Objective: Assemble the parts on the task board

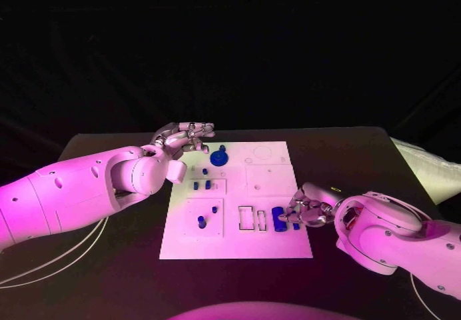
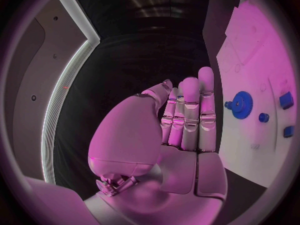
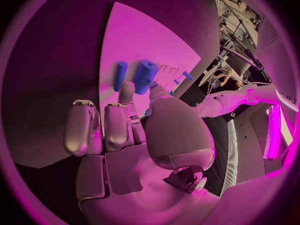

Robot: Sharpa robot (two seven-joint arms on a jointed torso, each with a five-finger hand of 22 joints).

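**Right hand at the blue cylinder, near edge of board**

Right hand (image 1: 309, 210) sits at the task board's (image 1: 269, 250) right side, fingers curled toward the thick blue cylinder (image 3: 145, 76); whether it grips it, cannot tell. Cylinder lies just ahead of the fingertips, long axis pointing away from them. Left hand (image 1: 182, 140) hovers empty, fingers pressed together, beside the blue gear (image 2: 242, 104)

Looks like a robot lab: black bench (image 1: 115, 143) draped against a black backdrop (image 1: 230, 60), white task board (image 1: 240, 247), metal stands and cables (image 3: 240, 55) behind
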